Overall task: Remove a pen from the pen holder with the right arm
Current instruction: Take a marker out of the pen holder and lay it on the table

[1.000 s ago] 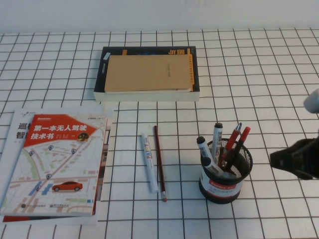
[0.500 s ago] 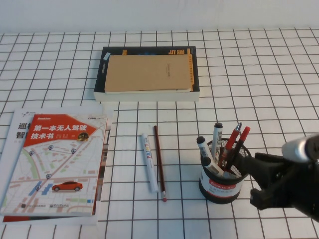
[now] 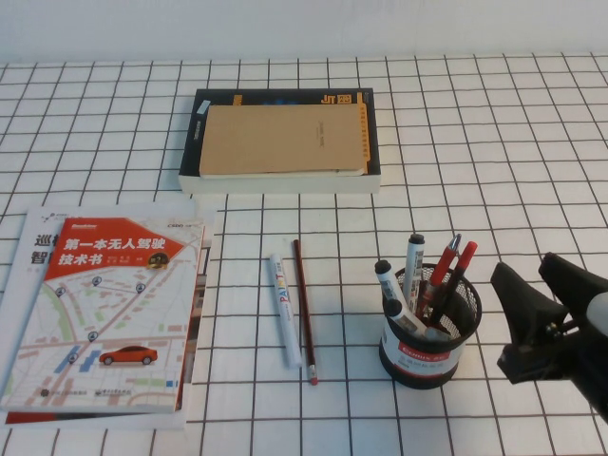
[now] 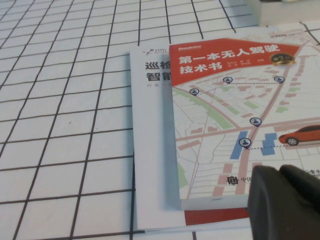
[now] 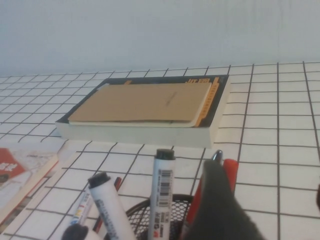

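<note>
My right gripper (image 3: 520,263) is down low at the near right of the table (image 3: 532,142), both black fingers (image 3: 524,309) spread wide with nothing between them, so it's got hold of zip. Just off its left side, close but not touching, sits the black mesh pen holder (image 3: 429,328), and every pen is in there: a couple of red pens (image 3: 454,268) leaning toward the gripper and some black-capped markers (image 3: 411,255) on the side away from it. From the right wrist camera one finger sits right in front of a red pen (image 5: 229,170), with the markers sticking up next to it. Farther left past the holder, a white marker (image 3: 283,309) and a red pencil (image 3: 303,309) lie side by side on the grid. Ahead of the gripper and off to the left there's a tan book (image 3: 280,140) on top of a black one. Way over left is the map-cover book (image 3: 114,313), and my left gripper (image 4: 282,200) hangs short of its near end.
</note>
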Controlling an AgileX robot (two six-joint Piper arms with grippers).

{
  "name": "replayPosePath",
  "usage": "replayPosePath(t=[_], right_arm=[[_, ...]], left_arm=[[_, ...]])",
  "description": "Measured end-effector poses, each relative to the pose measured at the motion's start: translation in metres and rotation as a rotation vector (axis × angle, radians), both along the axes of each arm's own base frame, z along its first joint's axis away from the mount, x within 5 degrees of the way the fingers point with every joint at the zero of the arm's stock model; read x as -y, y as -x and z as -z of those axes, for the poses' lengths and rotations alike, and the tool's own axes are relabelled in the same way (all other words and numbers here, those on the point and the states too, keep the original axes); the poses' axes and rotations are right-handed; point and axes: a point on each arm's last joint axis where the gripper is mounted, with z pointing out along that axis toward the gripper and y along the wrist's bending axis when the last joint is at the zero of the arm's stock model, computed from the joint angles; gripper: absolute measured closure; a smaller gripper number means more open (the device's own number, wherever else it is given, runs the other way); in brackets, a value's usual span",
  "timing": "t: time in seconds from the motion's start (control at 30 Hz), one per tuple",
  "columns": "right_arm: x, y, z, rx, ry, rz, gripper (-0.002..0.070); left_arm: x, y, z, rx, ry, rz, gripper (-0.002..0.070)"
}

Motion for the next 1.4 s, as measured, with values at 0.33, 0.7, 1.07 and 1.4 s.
replayPosePath(t=[0.33,0.7,1.07,1.4], right_arm=[[-0.017,-0.017,0.022,-0.057,-0.012,0.023,0.0309],[-0.031,-0.029,0.022,-0.051,-0.010,0.023,0.0338],[-0.038,-0.039,0.032,-0.088,0.004,0.059,0.0360],[-0.045,-0.046,0.033,-0.083,0.002,0.063,0.0360]], left_arm=[[0.000,0.000,0.000,0.000,0.000,0.000,0.0679],[0.000,0.000,0.000,0.000,0.000,0.000,0.0679],[0.000,0.000,0.000,0.000,0.000,0.000,0.0679],[0.000,0.000,0.000,0.000,0.000,0.000,0.0679]])
